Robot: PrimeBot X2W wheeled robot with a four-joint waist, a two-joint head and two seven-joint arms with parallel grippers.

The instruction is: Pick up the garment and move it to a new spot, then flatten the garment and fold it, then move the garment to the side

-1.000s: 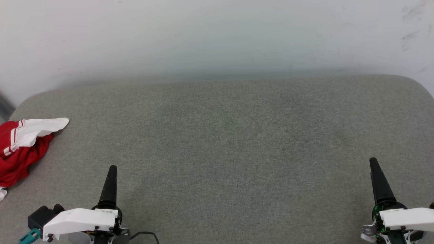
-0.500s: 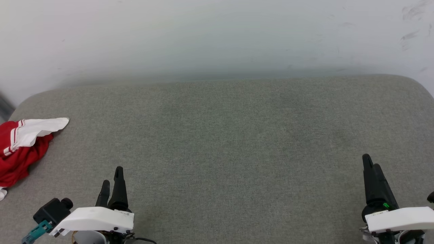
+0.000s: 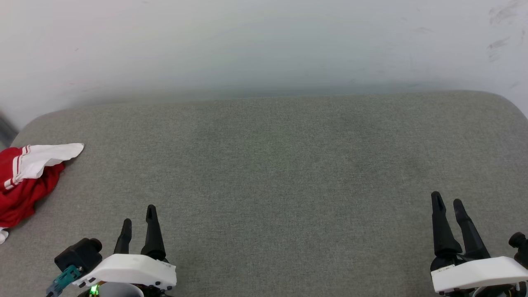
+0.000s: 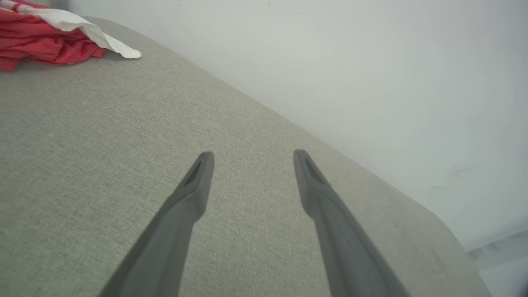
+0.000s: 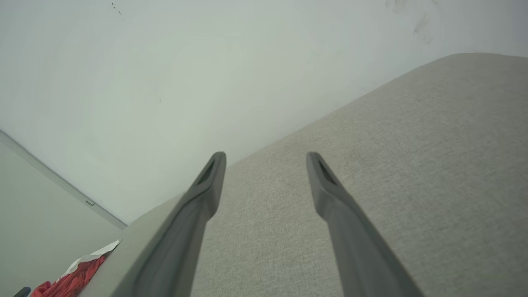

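Grey woven upholstery [image 3: 264,165] forms the work surface, spanning the head view from the bottom edge to a rounded far border. Nearest the camera, at the lower left of the frame, the left gripper [image 3: 139,215] has its two dark fingers parted with nothing between them. At the lower right, the right gripper [image 3: 446,199] is likewise spread and empty. Each wrist view shows bare fabric in the gap between its pair of fingers. Both grippers point up the frame over unoccupied cushion, well apart from each other, which is judged to be a ready posture ahead of the first pick, with the jaws wide enough to admit a bunch of cloth. The bare centre of the frame is the likely new spot for laying out and folding. Farther up, at the middle of the left edge and partly cut off by it, the garment [image 3: 24,185] lies crumpled near the cushion's left border, untouched and closer to the left gripper. Its red body is bunched into loose folds. A white sleeve with red-and-white striped trim lies over the top, its tip pointing toward the frame's centre. No numerals are exposed. Beyond the cushion, across the top of the frame, stands a pale wall [image 3: 264,41] with faint scuffs at the upper right
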